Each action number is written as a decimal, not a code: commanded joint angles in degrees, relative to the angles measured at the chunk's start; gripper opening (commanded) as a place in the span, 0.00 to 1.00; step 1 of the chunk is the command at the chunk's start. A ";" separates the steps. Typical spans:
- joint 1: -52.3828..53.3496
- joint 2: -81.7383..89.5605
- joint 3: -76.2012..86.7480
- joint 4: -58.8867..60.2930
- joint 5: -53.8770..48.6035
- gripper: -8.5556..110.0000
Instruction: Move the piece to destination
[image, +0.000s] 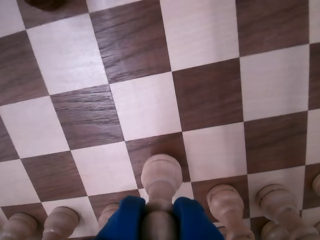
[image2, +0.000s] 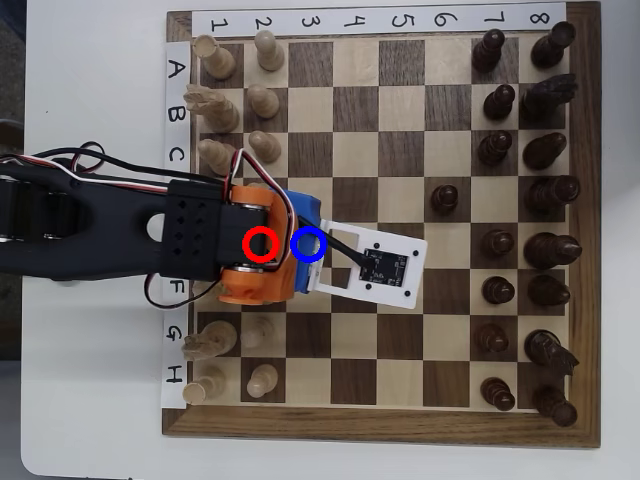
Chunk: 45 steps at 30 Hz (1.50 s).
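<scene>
In the wrist view my gripper is shut on the piece, a pale cream pawn, with the blue fingertips clamped around its stem. Its round base shows over a dark square. The frames do not show whether it is lifted or standing. In the overhead view the arm reaches in from the left along row E and hides the pawn. There the blue ring of the destination lies over the gripper's front, so the square under it is covered. The red ring sits just left of it.
Pale pawns stand in a row on both sides of the gripper in the wrist view. In the overhead view pale pieces fill columns 1 and 2 and dark pieces fill columns 7 and 8. One dark pawn stands forward.
</scene>
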 joint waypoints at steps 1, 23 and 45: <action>-1.85 0.18 -5.45 -3.60 5.54 0.07; -2.02 -1.14 -1.58 -5.27 6.42 0.07; -0.53 0.53 3.25 -6.33 5.45 0.08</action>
